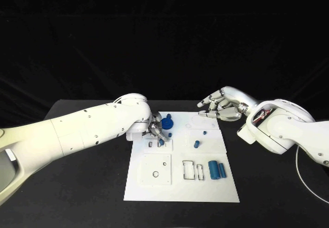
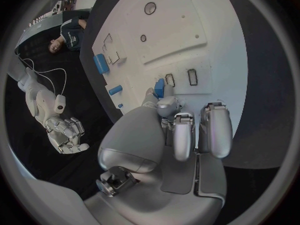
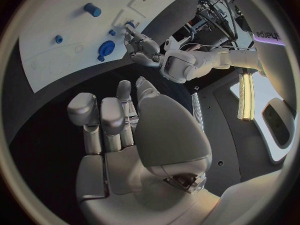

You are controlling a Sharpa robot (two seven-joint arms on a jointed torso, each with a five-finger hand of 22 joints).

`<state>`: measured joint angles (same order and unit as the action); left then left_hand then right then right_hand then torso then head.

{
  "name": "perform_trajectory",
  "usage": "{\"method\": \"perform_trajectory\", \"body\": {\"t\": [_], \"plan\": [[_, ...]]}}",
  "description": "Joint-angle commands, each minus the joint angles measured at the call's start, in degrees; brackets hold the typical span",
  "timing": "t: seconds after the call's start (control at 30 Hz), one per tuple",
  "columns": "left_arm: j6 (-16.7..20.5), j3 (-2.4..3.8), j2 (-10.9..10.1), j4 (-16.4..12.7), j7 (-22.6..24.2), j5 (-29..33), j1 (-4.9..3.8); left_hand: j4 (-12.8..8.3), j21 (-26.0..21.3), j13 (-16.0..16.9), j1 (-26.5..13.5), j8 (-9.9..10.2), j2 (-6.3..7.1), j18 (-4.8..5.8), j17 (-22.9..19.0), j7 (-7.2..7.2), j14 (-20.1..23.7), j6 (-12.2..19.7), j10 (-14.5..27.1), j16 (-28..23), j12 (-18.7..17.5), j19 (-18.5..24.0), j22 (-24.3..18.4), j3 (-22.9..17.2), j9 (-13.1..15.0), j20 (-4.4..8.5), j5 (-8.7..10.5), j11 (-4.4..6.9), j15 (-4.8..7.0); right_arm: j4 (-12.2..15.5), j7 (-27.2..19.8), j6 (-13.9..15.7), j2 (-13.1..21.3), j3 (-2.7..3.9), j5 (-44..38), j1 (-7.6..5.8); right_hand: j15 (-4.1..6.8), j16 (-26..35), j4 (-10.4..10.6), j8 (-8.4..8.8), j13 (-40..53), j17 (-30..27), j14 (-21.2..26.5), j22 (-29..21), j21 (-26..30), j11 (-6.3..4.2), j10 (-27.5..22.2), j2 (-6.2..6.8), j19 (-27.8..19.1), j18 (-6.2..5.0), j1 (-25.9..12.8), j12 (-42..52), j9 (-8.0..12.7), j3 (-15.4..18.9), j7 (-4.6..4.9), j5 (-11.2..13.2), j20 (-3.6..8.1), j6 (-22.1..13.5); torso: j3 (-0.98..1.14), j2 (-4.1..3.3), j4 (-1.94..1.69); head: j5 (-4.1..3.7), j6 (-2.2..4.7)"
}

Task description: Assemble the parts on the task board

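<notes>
Black counter [image 1: 82, 190] holds the white board [image 1: 179, 190]; left hand [image 1: 155, 129] pinches a blue part [image 2: 159, 88] over its slot, to push in; right hand [image 1: 220, 108] waits beside, fingers curled, holding nothing.

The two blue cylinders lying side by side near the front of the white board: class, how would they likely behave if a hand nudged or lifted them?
The blue cylinders lie on their sides, so a sideways nudge would probably roll them across the flat white board. They look smooth and rigid, so possibly slippery to pinch. Being small, they are probably light.
</notes>
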<state>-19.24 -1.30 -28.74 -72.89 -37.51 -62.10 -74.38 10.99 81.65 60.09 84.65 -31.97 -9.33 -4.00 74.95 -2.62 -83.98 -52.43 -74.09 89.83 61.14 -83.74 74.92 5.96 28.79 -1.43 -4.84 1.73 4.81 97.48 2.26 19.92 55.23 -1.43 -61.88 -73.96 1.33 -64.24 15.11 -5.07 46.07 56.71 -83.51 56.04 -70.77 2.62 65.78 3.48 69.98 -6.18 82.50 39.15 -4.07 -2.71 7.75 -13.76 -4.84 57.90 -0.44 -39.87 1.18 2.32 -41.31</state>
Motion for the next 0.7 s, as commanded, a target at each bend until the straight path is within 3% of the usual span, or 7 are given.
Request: {"method": "perform_trajectory", "body": {"t": [0.03, 0.07, 0.3, 0.37, 0.47, 0.7], "plan": [[-0.23, -0.17, -0.11, -0.10, -0.04, 1.27, 0.20, -5.10, 0.18, -0.33, 1.03, 0.33, 1.06, 0.91, 15.05, -0.44, -6.02, 0.28, 0.16, 0.17, -0.58, -0.03, 1.24, -9.15, 0.64, 0.08, -0.56, -0.28, -0.22, -0.07, -0.40, -0.63, -0.13, 0.01, -0.80, 0.02, 0.19, 0.33, -0.08, -0.40, -0.05, -0.05, -0.03, -0.05, 0.29, 0.12, -0.44, -0.46, -0.39, -0.83, 0.11, -0.22, 0.05, -0.12, 0.11, -0.19, 0.03, 0.33, 0.01, 0.00, 0.05, 0.03, -0.06], [0.06, -0.17, -0.22, -0.17, -0.02, 1.61, 0.21, -5.14, 0.16, -0.36, 0.77, 0.36, 1.67, 0.97, 15.05, -0.43, -6.02, 0.30, 0.11, 0.17, -0.65, -0.02, 1.25, -10.44, 0.76, -0.17, -0.57, -0.26, -0.06, -0.09, -0.40, -0.67, -0.16, 0.01, -0.79, 0.02, 0.19, 0.41, -0.08, -0.40, -0.08, -0.13, -0.02, -0.10, 0.33, 0.13, -0.45, -0.46, -0.41, -0.84, 0.11, -0.23, 0.05, -0.12, 0.11, -0.20, 0.03, 0.33, 0.01, 0.01, 0.06, 0.05, -0.06], [3.40, -0.16, -1.73, -1.27, 0.15, 4.65, 0.21, -4.92, 0.43, -0.54, -7.09, -0.45, 11.32, 1.05, 15.05, -0.79, -6.02, 0.03, -0.67, 0.17, -1.01, -0.24, 2.15, -32.71, 3.33, -0.37, -1.26, -0.50, -0.39, -0.26, -0.42, -0.84, -0.35, 0.00, -0.47, 0.02, 0.19, 0.40, -0.08, -0.40, -0.10, -0.09, -0.03, -0.13, 0.36, 0.13, -0.46, -0.46, -0.41, -0.84, 0.12, -0.23, 0.05, -0.12, 0.12, -0.22, 0.03, 0.32, 0.13, 0.00, -0.07, 0.10, -0.04], [4.46, -0.16, -2.33, -1.80, 0.21, 5.39, 0.21, -5.64, 0.44, -0.54, -8.73, -0.86, 13.20, 1.04, 15.05, -0.56, -6.02, 0.03, -0.87, 0.17, -1.00, -0.27, 2.28, -36.83, 4.05, -0.34, -1.61, -0.58, -0.43, -0.27, -0.42, -0.85, -0.36, -0.01, -0.40, 0.02, 0.19, 0.40, -0.08, -0.40, -0.10, -0.09, -0.03, -0.13, 0.36, 0.13, -0.46, -0.46, -0.41, -0.84, 0.12, -0.23, 0.05, -0.12, 0.12, -0.22, 0.03, 0.32, 0.14, 0.00, -0.11, 0.09, -0.05], [6.12, -0.16, -3.20, -2.70, 0.34, 6.08, 0.22, -6.66, 0.46, -0.57, -10.23, -1.30, 14.75, 1.06, 15.05, -0.44, -6.02, 0.05, -1.07, 0.17, -1.01, -0.31, 2.42, -40.25, 4.81, -0.36, -1.87, -0.49, -0.38, -0.25, -0.44, -0.85, -0.36, -0.01, -0.28, 0.03, 0.19, 0.40, -0.08, -0.40, -0.12, -0.07, -0.04, -0.15, 0.38, 0.14, -0.47, -0.46, -0.42, -0.84, 0.13, -0.24, 0.05, -0.12, 0.12, -0.26, 0.03, 0.32, 0.16, -0.01, -0.12, 0.14, -0.10], [12.50, -0.23, -5.61, -5.90, 1.43, 7.18, 0.69, -8.09, 0.69, -0.49, -11.82, -1.79, 16.31, 1.17, 15.05, -0.30, -6.02, -0.17, -1.61, 0.17, -0.87, -0.54, 2.95, -43.49, 5.70, -0.33, -1.85, -0.45, -0.24, -0.31, -0.58, -0.80, -0.42, -0.02, 0.11, 0.03, 0.18, 0.50, 0.06, -0.40, -0.22, -0.10, -0.07, -0.21, 0.46, 0.17, -0.49, -0.57, -0.40, -0.84, -0.01, -0.25, 0.06, -0.11, 0.15, -0.44, 0.03, 0.32, 0.17, -0.02, 0.01, 0.38, -0.06]]}}
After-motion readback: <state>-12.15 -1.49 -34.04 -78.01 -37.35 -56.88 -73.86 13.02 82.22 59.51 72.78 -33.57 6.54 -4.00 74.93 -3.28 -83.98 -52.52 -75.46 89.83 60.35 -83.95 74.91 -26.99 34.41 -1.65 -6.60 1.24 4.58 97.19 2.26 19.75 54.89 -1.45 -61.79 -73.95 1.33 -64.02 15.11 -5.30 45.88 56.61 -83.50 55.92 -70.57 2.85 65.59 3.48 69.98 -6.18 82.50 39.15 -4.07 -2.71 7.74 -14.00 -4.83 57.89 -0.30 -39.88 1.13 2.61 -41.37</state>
